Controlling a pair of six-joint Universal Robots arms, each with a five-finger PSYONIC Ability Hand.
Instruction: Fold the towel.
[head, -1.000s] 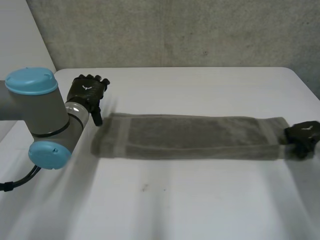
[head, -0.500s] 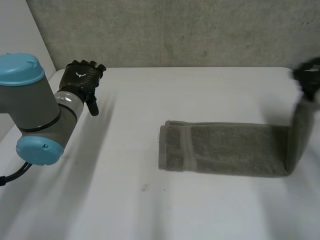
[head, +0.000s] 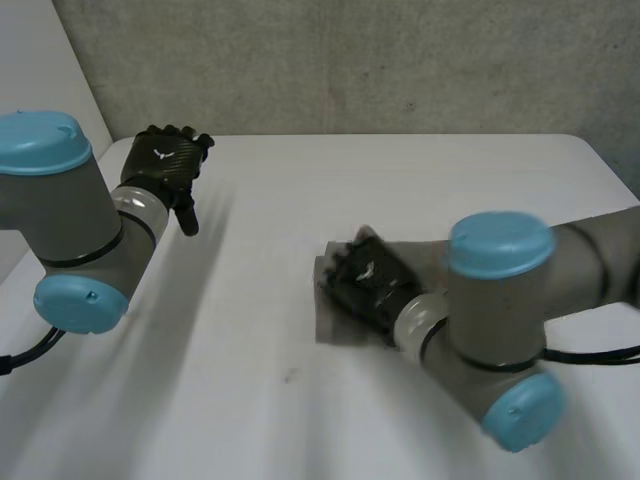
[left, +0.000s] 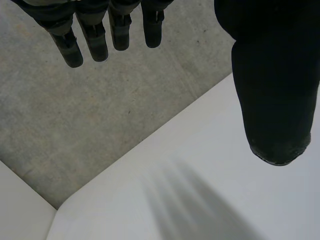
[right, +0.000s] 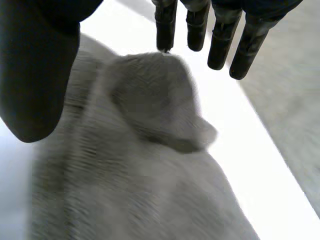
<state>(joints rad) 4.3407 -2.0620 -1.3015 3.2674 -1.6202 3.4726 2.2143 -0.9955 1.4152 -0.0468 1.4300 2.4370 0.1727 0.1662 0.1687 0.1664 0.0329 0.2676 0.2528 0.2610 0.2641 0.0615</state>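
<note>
the right hand (head: 368, 283) is open. in its wrist view the fingers (right: 220, 42) hang straight and the thumb (right: 37, 75) stands well apart from them, with nothing pinched between. under its palm lies the towel (right: 150, 165), humped into a soft bump just below the fingertips. one fingertip looks to touch the top of that bump, though i cannot be sure. the right arm (head: 500, 290) reaches across the white table (head: 300, 180) towards the left, with its hand low over the towel's left end, and the arm covers most of the cloth in the head view. the left hand (head: 168, 168) is open too, fingers straight, holding nothing, raised near the table's far left corner. half a second ago the right hand was up at the table's far right edge with the towel's right end lifted — now it has swung over to the left end. the left hand has barely moved.
</note>
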